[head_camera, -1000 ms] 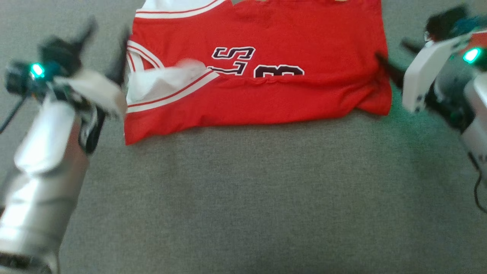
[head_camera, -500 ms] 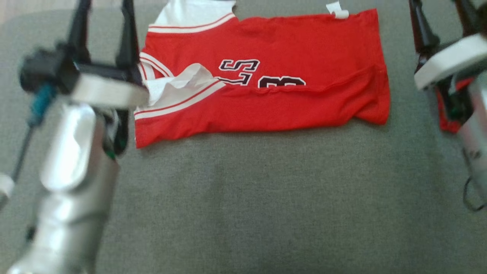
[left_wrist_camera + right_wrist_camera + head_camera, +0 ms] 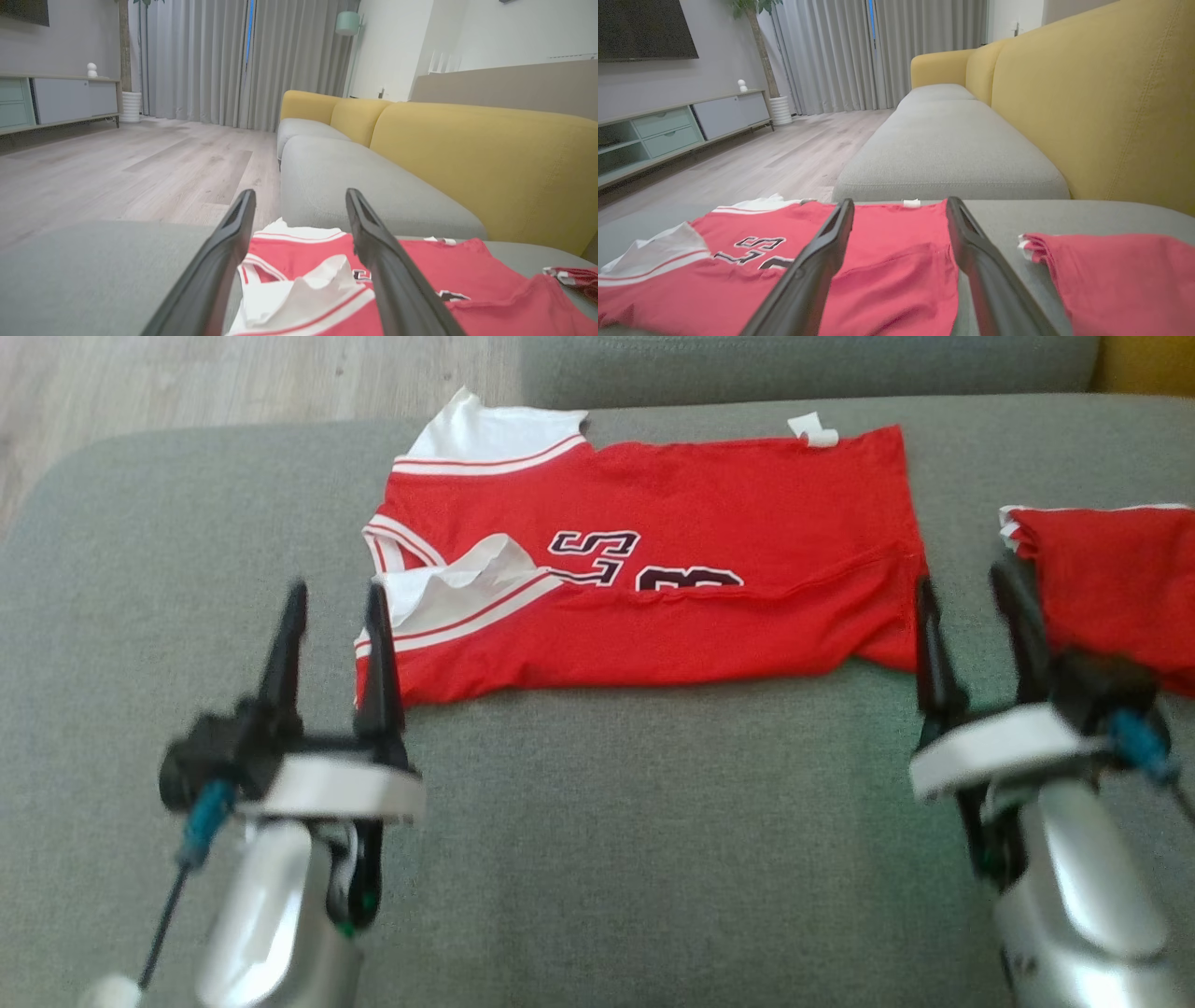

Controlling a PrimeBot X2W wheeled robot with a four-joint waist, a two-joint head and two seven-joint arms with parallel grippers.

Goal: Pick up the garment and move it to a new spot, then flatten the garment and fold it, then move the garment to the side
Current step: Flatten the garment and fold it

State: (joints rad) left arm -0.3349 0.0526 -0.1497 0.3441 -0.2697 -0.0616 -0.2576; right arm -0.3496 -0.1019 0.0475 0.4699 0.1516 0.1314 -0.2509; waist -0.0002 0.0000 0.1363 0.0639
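We see a broad grey fabric sofa seat carrying everything, with a yellow upholstered backrest rising behind it in the left wrist view and pale wooden floor beyond its end. The red basketball jersey with white trim and dark lettering lies flat across the far half of the seat. Its near part is folded up over the lower half of the letters, and its white-edged armholes and collar point to our left. A second red garment, folded into a thick stack, sits on the seat just right of the jersey, apart from it.

Our left gripper stands at the jersey's near-left corner, fingers spread wide and empty, one fingertip overlapping the cloth's edge in the head view. Our right gripper stands at the jersey's right edge, in the gap between the two garments, also spread and holding nothing. Neither touches the cloth. A small white tag sticks out from the jersey's far edge.
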